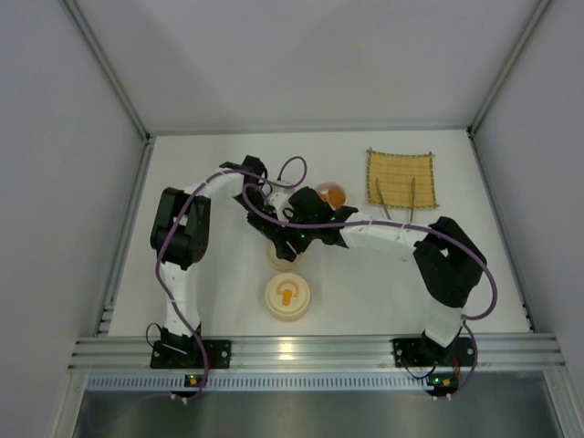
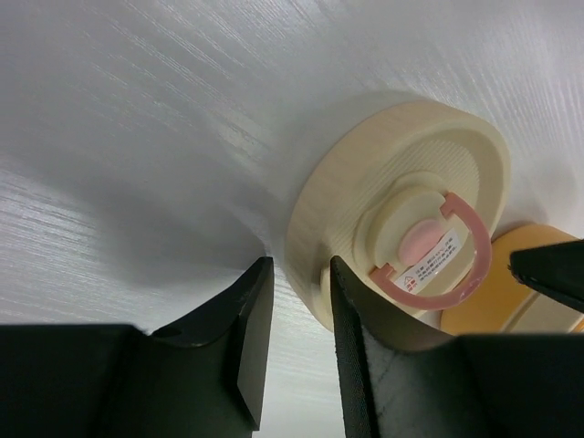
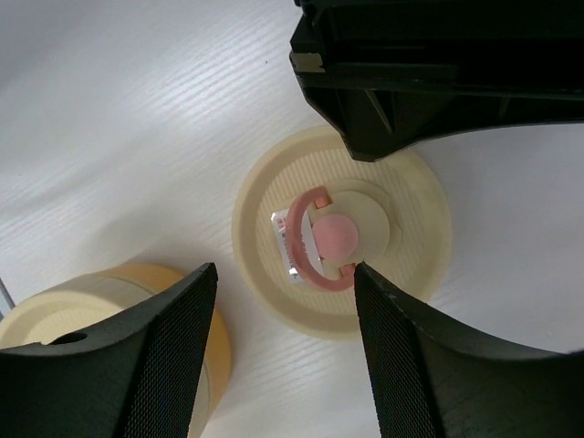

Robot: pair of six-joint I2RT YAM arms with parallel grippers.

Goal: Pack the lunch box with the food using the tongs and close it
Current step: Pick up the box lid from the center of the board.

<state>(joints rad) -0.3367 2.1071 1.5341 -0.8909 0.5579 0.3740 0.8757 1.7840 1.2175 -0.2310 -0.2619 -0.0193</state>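
On the white table (image 1: 383, 283), the yellow woven mat (image 1: 401, 164) lies at the far right, with the tongs (image 1: 411, 199) resting across its near edge. Both arms meet mid-table. The right gripper (image 3: 283, 269) hangs wide open and empty, the cream lid (image 3: 338, 242) showing between its fingers. The left gripper (image 2: 299, 265), jaws only slightly parted, holds nothing, one finger just beside the lid's rim. A pale yellow bowl (image 3: 91, 310) sits beside the lid. Farther back, a second bowl (image 1: 319, 187) holds the orange food (image 1: 335, 194).
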